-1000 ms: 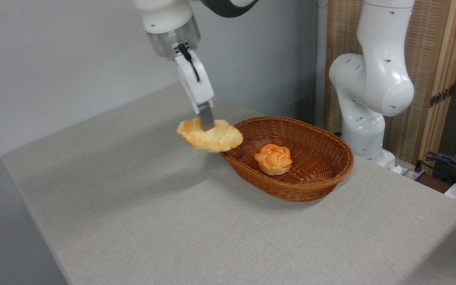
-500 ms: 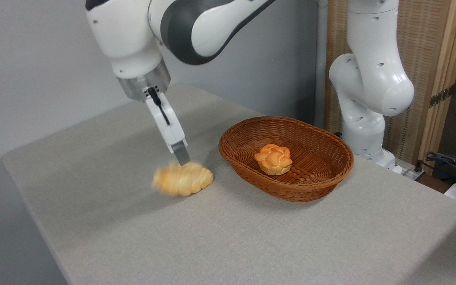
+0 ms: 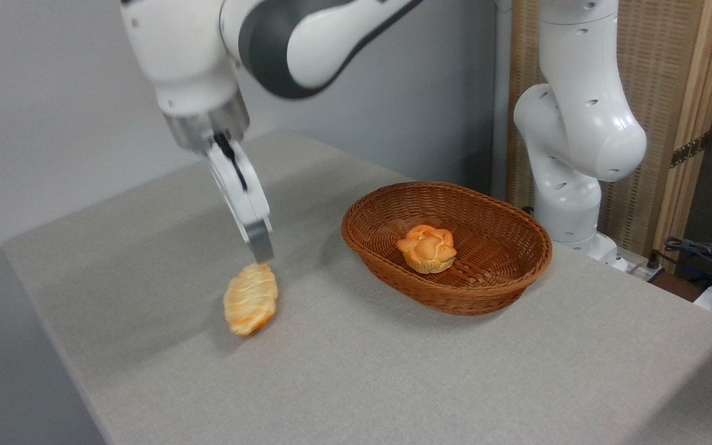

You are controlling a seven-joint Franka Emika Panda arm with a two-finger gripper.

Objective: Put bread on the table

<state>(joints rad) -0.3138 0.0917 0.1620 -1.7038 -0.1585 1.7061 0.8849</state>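
The bread, a long pale-golden pastry with a ridged top and browned edges, lies flat on the grey-beige table, left of the basket. My gripper hangs just above the bread's far end. I see it edge-on, so only one finger shows. The finger's tip ends above the pastry and nothing is held, so the gripper reads as open.
A brown wicker basket stands right of centre with a small round orange flower-shaped bun in it. The arm's white base rises behind the basket. Cables lie at the far right. The table's left edge is well away from the bread.
The gripper carried the bread from the basket's rim leftward and down to the table. The bread now rests turned lengthwise, free of the fingers, and the gripper has moved lower.
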